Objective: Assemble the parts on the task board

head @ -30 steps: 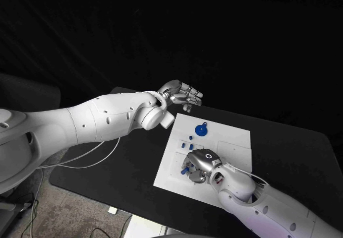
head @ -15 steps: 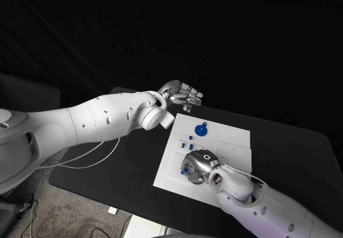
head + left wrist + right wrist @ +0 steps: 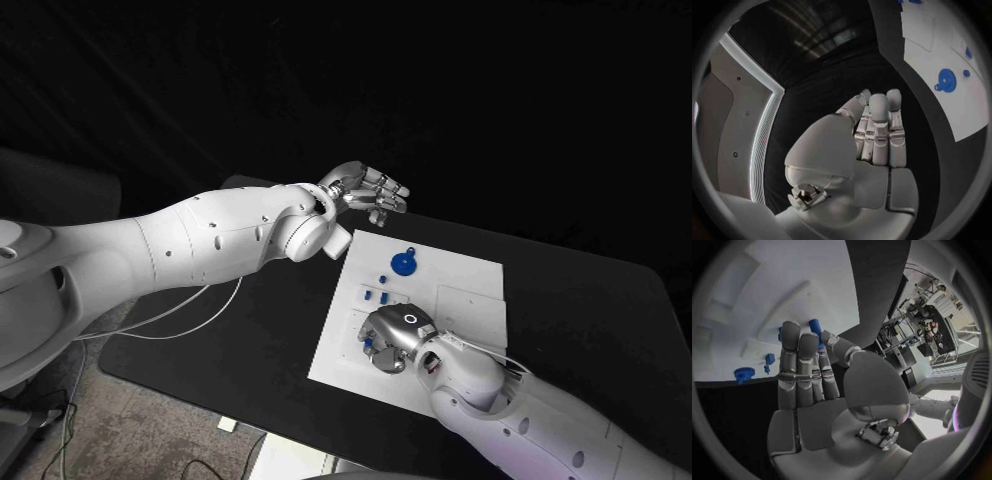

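The white task board [image 3: 462, 290] lies in the middle of the black table. A round blue part [image 3: 405, 263] sits near its far edge, with small blue parts [image 3: 378, 295] closer in. My right hand [image 3: 397, 335] hovers low over the board's near-left area, fingers curled towards the thumb. In the right wrist view a small blue peg [image 3: 814, 326] is held between the thumb and fingers. My left hand [image 3: 368, 192] is raised beyond the board's far-left corner, fingers straight and together, holding nothing [image 3: 876, 135].
Further blue pieces [image 3: 744, 374] lie on the board [image 3: 786, 285] near my right hand. The left wrist view shows the board [image 3: 942, 45] with the round blue part [image 3: 945, 80]. Black table [image 3: 231, 340] surrounds the board.
My right hand has slid leftwards over the near part of the board, towards the small blue pieces. The left hand has stayed where it was.
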`<state>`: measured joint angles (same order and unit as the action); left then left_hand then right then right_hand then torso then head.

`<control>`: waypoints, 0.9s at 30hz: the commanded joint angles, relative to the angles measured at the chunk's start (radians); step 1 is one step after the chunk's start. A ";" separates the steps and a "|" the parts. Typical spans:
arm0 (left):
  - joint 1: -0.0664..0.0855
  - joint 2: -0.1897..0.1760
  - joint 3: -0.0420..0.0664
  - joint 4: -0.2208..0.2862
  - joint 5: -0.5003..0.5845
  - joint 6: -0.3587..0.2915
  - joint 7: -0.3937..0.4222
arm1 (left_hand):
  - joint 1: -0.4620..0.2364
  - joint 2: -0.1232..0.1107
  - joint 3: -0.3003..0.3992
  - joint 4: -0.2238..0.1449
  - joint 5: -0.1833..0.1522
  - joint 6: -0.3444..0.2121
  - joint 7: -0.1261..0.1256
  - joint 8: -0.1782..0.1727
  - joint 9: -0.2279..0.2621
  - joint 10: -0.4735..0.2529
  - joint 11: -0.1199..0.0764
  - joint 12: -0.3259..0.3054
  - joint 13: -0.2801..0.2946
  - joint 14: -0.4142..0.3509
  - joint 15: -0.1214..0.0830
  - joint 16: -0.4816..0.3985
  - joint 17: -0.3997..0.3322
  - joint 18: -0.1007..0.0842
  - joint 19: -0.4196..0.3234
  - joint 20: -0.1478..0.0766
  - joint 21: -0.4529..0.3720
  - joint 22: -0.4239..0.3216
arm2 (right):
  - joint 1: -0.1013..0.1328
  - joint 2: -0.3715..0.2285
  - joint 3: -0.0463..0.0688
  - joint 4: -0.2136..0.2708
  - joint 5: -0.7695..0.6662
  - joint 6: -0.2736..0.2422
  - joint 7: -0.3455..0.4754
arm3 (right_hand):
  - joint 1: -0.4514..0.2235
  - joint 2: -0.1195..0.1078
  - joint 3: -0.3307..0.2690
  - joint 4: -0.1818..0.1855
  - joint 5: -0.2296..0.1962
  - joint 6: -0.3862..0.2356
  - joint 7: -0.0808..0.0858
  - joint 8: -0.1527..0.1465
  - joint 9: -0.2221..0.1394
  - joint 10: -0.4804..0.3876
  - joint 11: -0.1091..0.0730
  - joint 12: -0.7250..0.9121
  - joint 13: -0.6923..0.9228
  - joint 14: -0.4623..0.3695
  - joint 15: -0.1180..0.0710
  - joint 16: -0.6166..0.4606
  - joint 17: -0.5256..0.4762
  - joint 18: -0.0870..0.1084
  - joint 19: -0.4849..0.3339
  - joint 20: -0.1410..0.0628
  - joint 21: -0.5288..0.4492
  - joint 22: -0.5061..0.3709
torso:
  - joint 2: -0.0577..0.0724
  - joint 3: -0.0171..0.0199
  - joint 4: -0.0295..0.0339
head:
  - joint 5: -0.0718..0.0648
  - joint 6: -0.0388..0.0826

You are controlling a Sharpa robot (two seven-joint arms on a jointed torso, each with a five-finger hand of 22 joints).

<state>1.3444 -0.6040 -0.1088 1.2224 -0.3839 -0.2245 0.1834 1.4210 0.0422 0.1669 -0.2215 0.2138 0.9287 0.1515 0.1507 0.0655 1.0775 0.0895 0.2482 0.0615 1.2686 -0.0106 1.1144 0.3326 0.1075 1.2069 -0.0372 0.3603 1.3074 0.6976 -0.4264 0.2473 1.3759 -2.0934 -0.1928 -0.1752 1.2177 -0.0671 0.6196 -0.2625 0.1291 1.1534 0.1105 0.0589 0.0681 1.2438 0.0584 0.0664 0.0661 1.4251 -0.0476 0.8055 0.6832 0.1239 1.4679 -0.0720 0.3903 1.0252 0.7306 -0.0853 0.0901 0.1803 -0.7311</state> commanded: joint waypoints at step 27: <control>0.001 -0.005 0.001 0.003 0.007 0.014 0.004 | -0.004 0.006 0.002 0.006 0.004 -0.004 0.001 -0.002 -0.001 0.008 -0.003 -0.002 0.000 0.010 -0.002 -0.003 0.003 0.012 0.008 0.000 -0.009 0.018 | -0.004 -0.014 -0.006 0.006 0.048 -0.069 0.047 | -0.035 -0.050 -0.125 -0.006 0.062 -0.064 0.001 0.003 -0.004 -0.088 0.022 -0.007 -0.006 -0.008 0.022 0.008 -0.044 0.041 0.033 0.024 -0.049 -0.023 | 0.000 0.0004 -0.0007 | -0.011 -0.003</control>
<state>1.3444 -0.6090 -0.1087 1.2230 -0.3836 -0.2226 0.1824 1.4210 0.0422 0.1669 -0.2215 0.2138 0.9287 0.1515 0.1507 0.0655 1.0813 0.0860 0.2482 0.0615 1.2723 -0.0143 1.1145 0.3335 0.1074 1.2080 -0.0359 0.3539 1.3075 0.6939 -0.4401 0.2415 1.3783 -2.0537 -0.2370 -0.1421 1.1857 -0.1126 0.4999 -0.2685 0.1862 1.0948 0.1118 0.0589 0.0651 1.1610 0.0804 0.0615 0.0612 1.4181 -0.0338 0.8095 0.6400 0.1489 1.4667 -0.0568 0.3468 1.0028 0.7308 -0.0847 0.0894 0.1695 -0.7354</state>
